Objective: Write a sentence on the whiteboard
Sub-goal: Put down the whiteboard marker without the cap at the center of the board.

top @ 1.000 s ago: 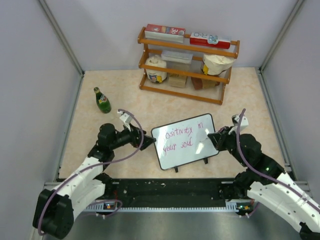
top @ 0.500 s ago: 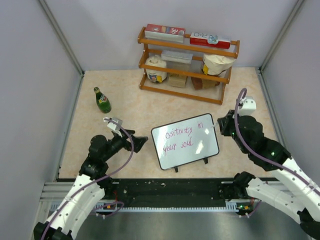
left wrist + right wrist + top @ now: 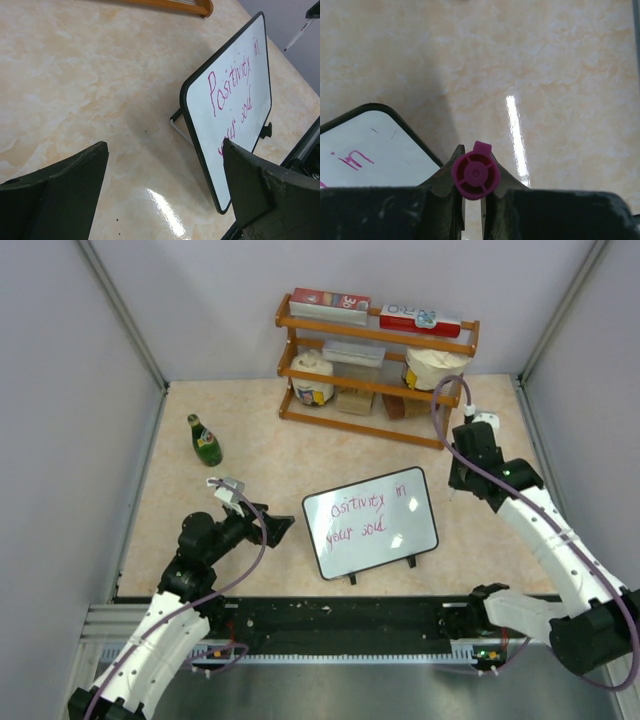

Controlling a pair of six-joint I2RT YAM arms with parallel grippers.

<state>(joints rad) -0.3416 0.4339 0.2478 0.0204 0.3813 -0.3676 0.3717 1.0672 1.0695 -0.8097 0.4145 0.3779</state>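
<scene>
Right hand (image 3: 473, 200), marker (image 3: 476, 175) gripped, backed off whiteboard (image 3: 412, 532): "Positivity in your soul".

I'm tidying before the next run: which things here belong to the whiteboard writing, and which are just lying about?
Job in hand: whiteboard, sentence, marker.
Lying about: green bottle, stocked wooden rack.
</scene>
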